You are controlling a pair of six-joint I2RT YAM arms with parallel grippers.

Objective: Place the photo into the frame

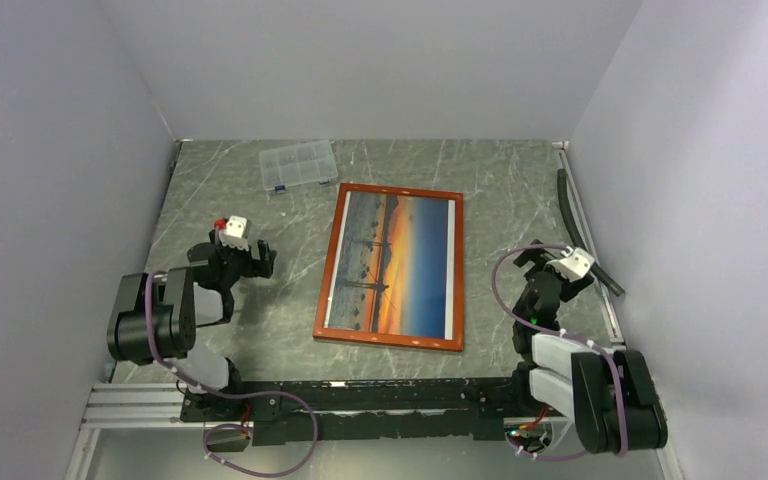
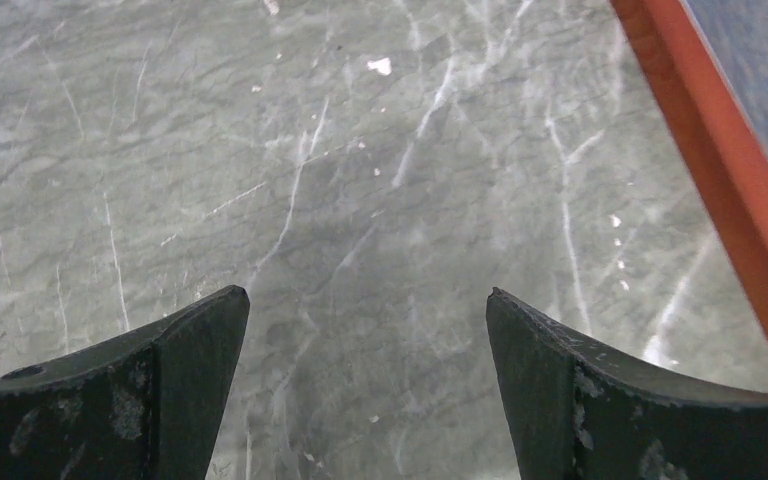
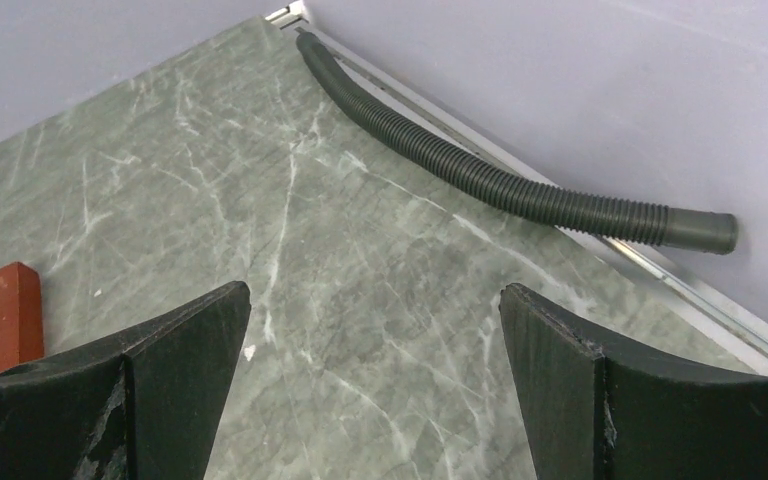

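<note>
Frame (image 1: pixel 327 270): lies flat at the centre of the table (image 1: pixel 260 330), long sides running top to bottom in the overhead view. The red-orange border is visible on all four sides.

Photo (image 1: pixel 392 263): sits inside the frame border, picture side up. The blue band is toward the right, the orange band toward the lower left, and a thin white margin shows along the right and left edges.

Left arm (image 1: pixel 150 320): lower left of the overhead view, folded, well apart from the frame. Right arm (image 1: pixel 600 395): lower right, also folded and apart from the frame.

Hose (image 3: pixel 520 190): dark, ribbed, lying along the right wall at the table edge, in the upper right of the right wrist view.

Box (image 1: pixel 300 165): clear, with compartments, in the upper left of the table, just beyond the frame's top left corner and not touching it.

Left gripper (image 2: pixel 368 295): fingers spread wide, nothing between them, only bare table below. The frame border crosses the right edge of its wrist view.

Right gripper (image 3: pixel 375 290): fingers spread wide, nothing held. A frame corner shows at the left edge of its wrist view.
</note>
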